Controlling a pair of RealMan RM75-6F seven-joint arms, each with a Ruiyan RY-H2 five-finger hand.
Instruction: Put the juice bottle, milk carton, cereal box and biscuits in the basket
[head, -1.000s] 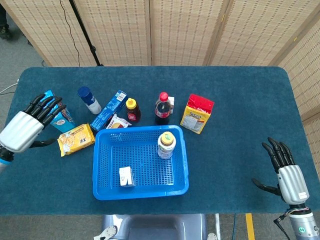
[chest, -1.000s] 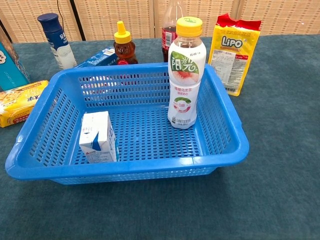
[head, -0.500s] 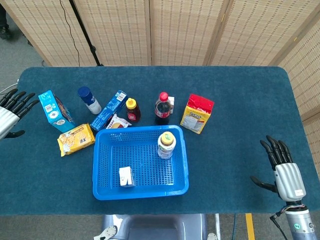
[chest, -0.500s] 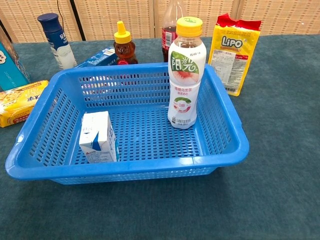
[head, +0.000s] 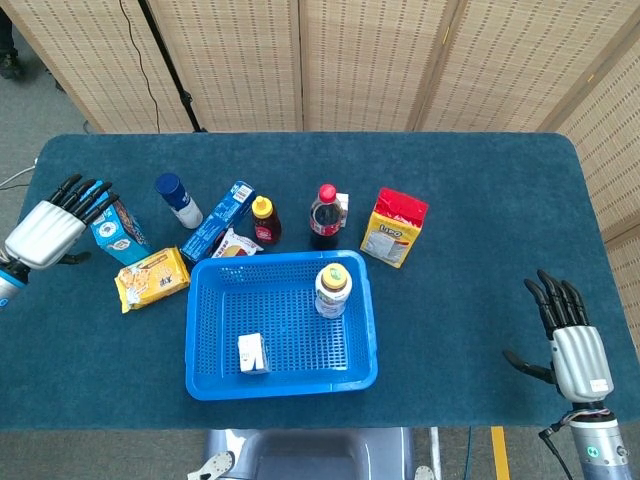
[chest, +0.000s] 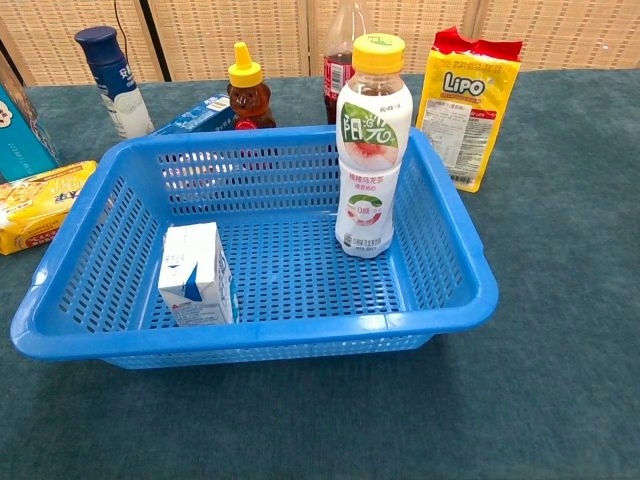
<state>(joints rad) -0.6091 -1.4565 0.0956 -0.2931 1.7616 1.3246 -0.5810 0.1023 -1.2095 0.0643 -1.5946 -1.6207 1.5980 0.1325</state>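
**Two items in, left hand at the cereal box**

Status: juice bottle (chest: 371, 150) stands upright in the blue basket (chest: 455, 260), toward its 1 o'clock corner; milk carton (chest: 196, 274) upright near the 7 o'clock corner; so my read is half done, cereal box and biscuits left.

Cereal box (head: 117, 229): blue, upright on the counter (head: 480, 250), at 10 o'clock from the basket, well apart from it; the yellow biscuit packet (head: 151, 277) lies flat just beside the basket's 9 o'clock wall, right under the box in head view.

Step in hand, as a judgement: the reach for the cereal box.

Left hand (head: 48, 228): at the box's outer side, fingers straight and apart, tips over the box's top edge; holds nothing; cannot tell whether it touches the box or sits just beside it; not in chest view.

Right hand (head: 572, 340): far off at the counter's 4 o'clock edge, fingers extended and spread, empty, touching nothing.

Next move calls for: thumb on one broad face, fingers on the other, close, lift clear of the biscuits, carry toward 4 o'clock over the basket rim; set down in the free middle, away from bottle and carton; the tall box could tip if pushed rather than gripped.
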